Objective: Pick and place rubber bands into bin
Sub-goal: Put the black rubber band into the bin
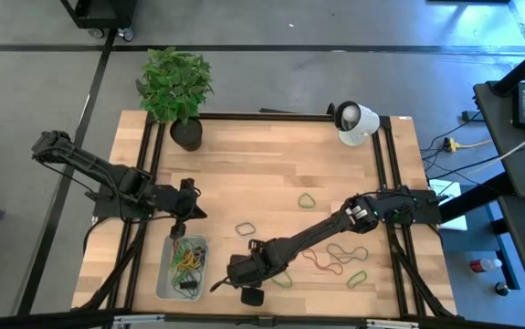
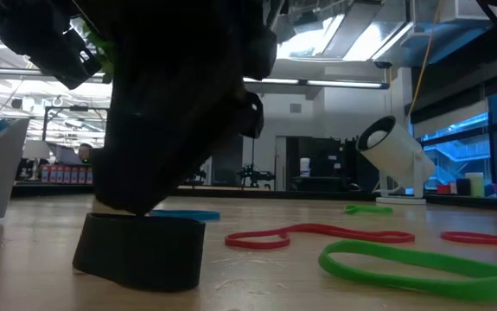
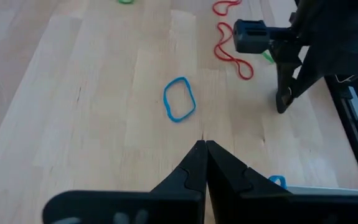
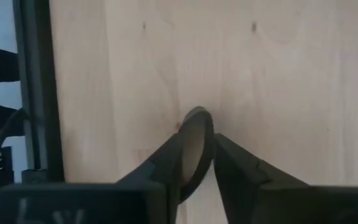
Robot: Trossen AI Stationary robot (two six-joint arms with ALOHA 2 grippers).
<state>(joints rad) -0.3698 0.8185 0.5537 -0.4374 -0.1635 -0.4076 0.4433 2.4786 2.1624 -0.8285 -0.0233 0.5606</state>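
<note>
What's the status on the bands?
Left gripper shut, by bin's far end. Right gripper low beside bin. Some rubber bands binned, many loose on table.
</note>
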